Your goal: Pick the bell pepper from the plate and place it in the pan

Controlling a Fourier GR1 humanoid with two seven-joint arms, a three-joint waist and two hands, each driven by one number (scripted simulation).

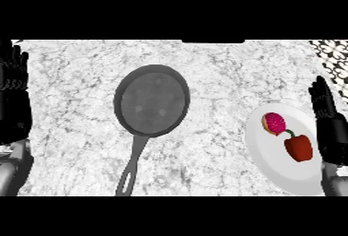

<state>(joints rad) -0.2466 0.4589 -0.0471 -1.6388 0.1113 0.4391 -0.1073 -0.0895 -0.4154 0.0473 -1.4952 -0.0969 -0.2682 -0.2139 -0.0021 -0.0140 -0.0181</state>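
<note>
A red bell pepper (298,148) with a green stem lies on a white plate (272,159) at the right of the counter. A dark grey pan (151,100) sits at the counter's middle, its handle pointing toward the lower edge. My right hand (328,120) stands at the right edge just beside the plate, fingers straight and pointing up, not touching the pepper. My left hand (14,92) rests at the left edge, fingers up and straight, far from the pan.
A pink-frosted doughnut (275,123) lies on the plate just above the pepper. The pan's long handle (130,168) reaches almost to the counter's front edge. A patterned surface (333,55) shows at the top right corner.
</note>
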